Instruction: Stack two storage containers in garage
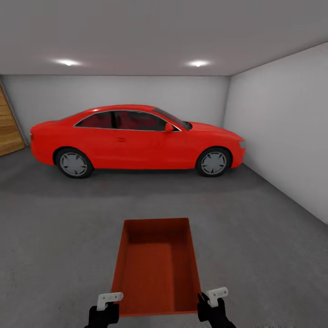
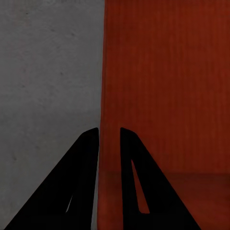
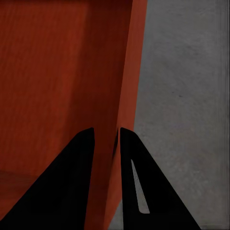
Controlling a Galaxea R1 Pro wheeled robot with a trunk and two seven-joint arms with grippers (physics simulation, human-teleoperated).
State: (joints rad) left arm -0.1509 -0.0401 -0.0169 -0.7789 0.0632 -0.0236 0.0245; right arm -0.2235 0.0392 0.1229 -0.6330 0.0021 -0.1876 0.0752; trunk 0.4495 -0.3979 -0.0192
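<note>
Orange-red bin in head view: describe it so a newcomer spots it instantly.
Start at the glossy red car parked side-on across the garage. Above the dark grey concrete floor in front of it, nearest the camera, is the orange-red rectangular lidless bin, its thin side walls pinched by the left gripper and right gripper. It's matte and empty.

two ceiling lights (image 1: 68, 62) glow at eleven and one o'clock above me, washing the garage in even, soft brightness. a faint dark shadow pools on the floor (image 1: 68, 237) under the red car (image 1: 136, 136). no glare shows on the paint. my head view is sharp with straight edges. my wrist views are dimmer and slightly soft, my end effector fingers (image 2: 79, 187) pure black silhouettes.
</note>
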